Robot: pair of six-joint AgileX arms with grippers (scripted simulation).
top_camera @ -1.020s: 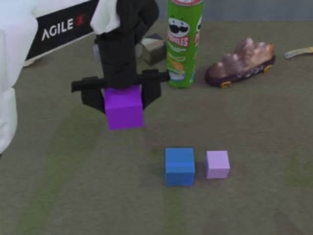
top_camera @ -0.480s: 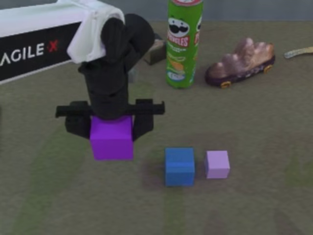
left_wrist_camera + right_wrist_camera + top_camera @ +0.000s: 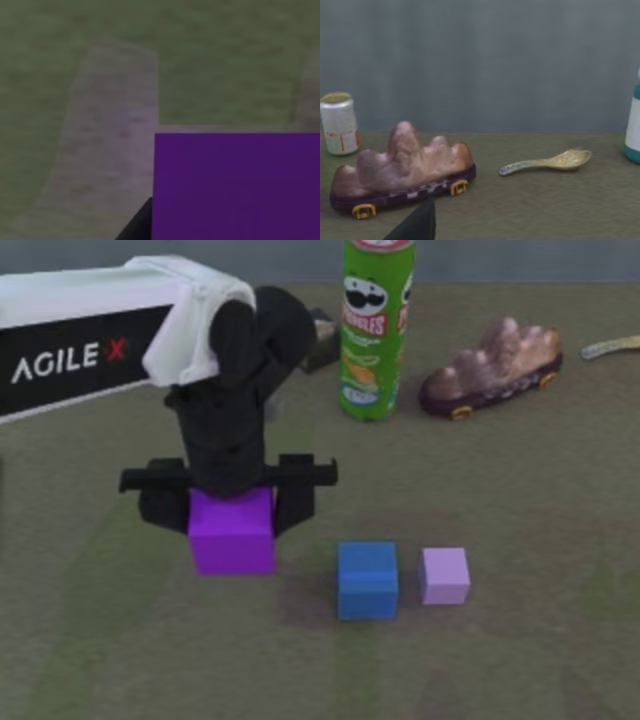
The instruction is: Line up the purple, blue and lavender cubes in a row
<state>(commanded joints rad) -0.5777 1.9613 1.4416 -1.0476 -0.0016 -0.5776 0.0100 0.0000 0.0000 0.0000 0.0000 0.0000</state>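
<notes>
My left gripper (image 3: 232, 512) is shut on the vivid purple cube (image 3: 232, 540), with black fingers (image 3: 297, 502) on its two sides. The cube hangs or sits left of the blue cube (image 3: 367, 580), a gap between them; I cannot tell whether it touches the table. The small lavender cube (image 3: 444, 575) stands close to the blue one's right side. In the left wrist view the purple cube (image 3: 235, 185) fills the lower right, over its pale shadow. My right gripper (image 3: 417, 226) is out of the top view, parked near the table's front right.
A green chips can (image 3: 378, 325) stands behind the cubes, with a brown rock-shaped toy on wheels (image 3: 490, 368) to its right and a spoon (image 3: 612, 346) at the far right. A small dark cube (image 3: 322, 335) peeks out behind my left arm. A drinks can (image 3: 339, 122) stands at the back.
My left gripper carried the purple cube from beside the chips can toward the front and left, then eased slightly lower and rightward. The blue and lavender cubes stayed put.
</notes>
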